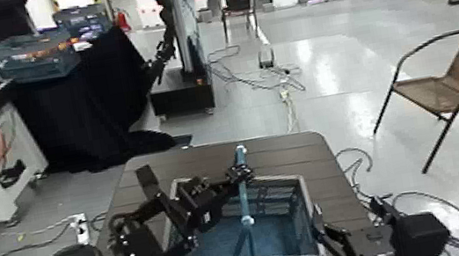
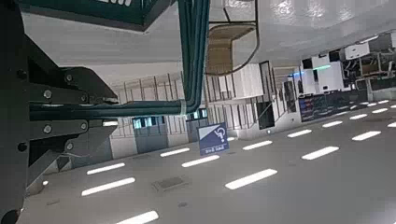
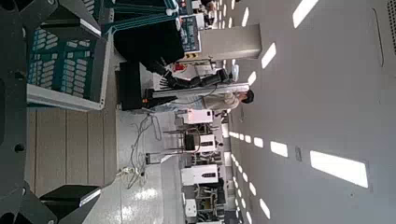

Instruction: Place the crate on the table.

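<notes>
Judging by how things lie, the placing looks nearly done: the rectangular blue-grey plastic crate with lattice sides, pale grey rim and upright light-blue central handle [image 1: 246,230] sits low in the middle of the head view, over the near part of the dark brown slatted tabletop with rounded corners [image 1: 291,153]. Whether its base rests fully on the planks cannot be told, since its underside is hidden. What seems left is to settle it if it is not down, let go, and draw both arms clear.

The left pincer [image 1: 201,204] reaches in from the lower left of the head view, against the crate's left rim and clenched on the handle. The right pincer [image 1: 327,234] sits at the lower right, against the crate's right wall, and it is wide open. The right wrist view shows the lattice side and pale rim close beside that arm.

Counted: one blue-grey crate, one brown tabletop, two pincers. Elsewhere, two teal crates [image 1: 34,55] on one black-draped table [image 1: 89,95] in the upper left, one metal-framed wicker chair [image 1: 457,83] at the right, and loose cables [image 1: 264,75] on the floor.
</notes>
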